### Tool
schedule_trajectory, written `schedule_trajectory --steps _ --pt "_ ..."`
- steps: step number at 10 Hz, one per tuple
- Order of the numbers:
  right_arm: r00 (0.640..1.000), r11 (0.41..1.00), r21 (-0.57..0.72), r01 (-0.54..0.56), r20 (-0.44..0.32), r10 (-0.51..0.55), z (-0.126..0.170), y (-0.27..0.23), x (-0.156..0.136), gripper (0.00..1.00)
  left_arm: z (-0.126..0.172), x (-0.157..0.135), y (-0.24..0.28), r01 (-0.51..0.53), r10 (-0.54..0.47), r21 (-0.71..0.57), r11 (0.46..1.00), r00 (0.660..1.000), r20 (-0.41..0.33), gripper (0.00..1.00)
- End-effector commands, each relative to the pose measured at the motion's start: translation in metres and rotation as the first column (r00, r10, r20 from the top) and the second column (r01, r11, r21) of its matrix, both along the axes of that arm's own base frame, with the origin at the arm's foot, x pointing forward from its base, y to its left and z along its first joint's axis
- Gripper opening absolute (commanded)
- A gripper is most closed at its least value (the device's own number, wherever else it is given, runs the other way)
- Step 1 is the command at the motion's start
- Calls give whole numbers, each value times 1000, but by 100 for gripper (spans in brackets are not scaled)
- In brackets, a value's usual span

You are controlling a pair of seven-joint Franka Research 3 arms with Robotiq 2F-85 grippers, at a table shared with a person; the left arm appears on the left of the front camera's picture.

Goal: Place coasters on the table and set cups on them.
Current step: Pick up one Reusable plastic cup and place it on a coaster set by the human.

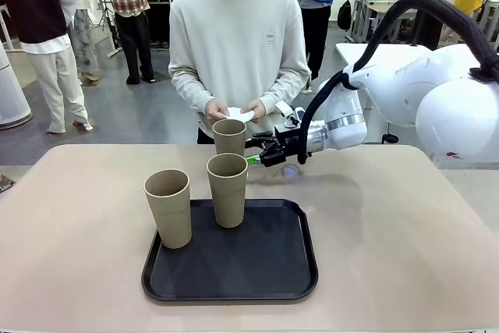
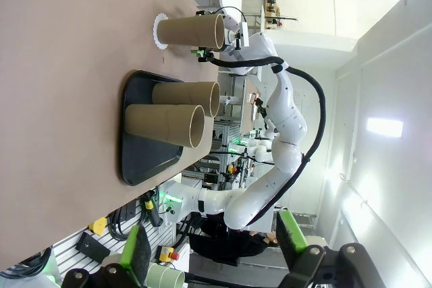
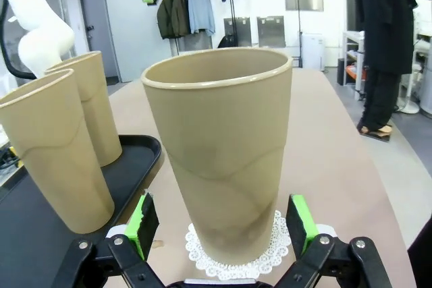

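The right arm (image 1: 405,91) has white, smooth, rounded shells and a silver ring at the wrist. A thick black cable (image 1: 437,1) runs in an arc above it. The right gripper (image 1: 254,157) is black with green pads. The person (image 1: 238,37) wears a pale grey sweatshirt (image 1: 234,68).

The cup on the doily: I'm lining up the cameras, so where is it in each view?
Front view: cup just beyond the black tray, at the right claw.
Left wrist view: near the top, turned sideways in the picture.
Right wrist view: centre, between the open claw's fingers.
Shared landmark: the black tray.
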State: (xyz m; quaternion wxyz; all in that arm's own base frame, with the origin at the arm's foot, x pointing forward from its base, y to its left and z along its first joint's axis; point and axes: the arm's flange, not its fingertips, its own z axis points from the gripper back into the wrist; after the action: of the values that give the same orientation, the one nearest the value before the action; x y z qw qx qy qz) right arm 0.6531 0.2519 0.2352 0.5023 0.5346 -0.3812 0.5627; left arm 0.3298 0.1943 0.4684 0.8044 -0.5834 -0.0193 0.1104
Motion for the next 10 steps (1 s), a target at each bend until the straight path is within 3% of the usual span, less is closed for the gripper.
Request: schedule_trajectory --steps 1,3,4,5,6,7,9,10 --pt "997 998 -37 57 50 -55 20 -24 -33 100 2 -1 0 -2 2 -11 1000 1000 9 100" --pt "987 990 -45 136 87 -132 40 -50 -63 100 2 -1 0 -2 2 -11 1000 1000 9 100" --pt "976 974 -73 215 48 -212 52 -54 -79 100 2 -1 0 -2 2 -11 1000 1000 9 100" --pt "912 914 -136 381 -106 -396 69 -53 -95 100 2 -1 0 -2 2 -11 1000 1000 9 100" --pt "847 859 -183 478 -165 -506 89 -52 -107 100 2 -1 0 -2 2 -11 1000 1000 9 100" --pt "751 790 -256 557 -252 -611 111 -48 -121 100 2 -1 0 -2 2 -11 1000 1000 9 100" --pt "590 655 -444 611 -296 -751 162 -34 -155 100 2 -1 0 -2 2 -11 1000 1000 9 100" --pt "534 568 -567 597 -247 -808 186 -27 -171 100 2 -1 0 -2 2 -11 1000 1000 9 100"
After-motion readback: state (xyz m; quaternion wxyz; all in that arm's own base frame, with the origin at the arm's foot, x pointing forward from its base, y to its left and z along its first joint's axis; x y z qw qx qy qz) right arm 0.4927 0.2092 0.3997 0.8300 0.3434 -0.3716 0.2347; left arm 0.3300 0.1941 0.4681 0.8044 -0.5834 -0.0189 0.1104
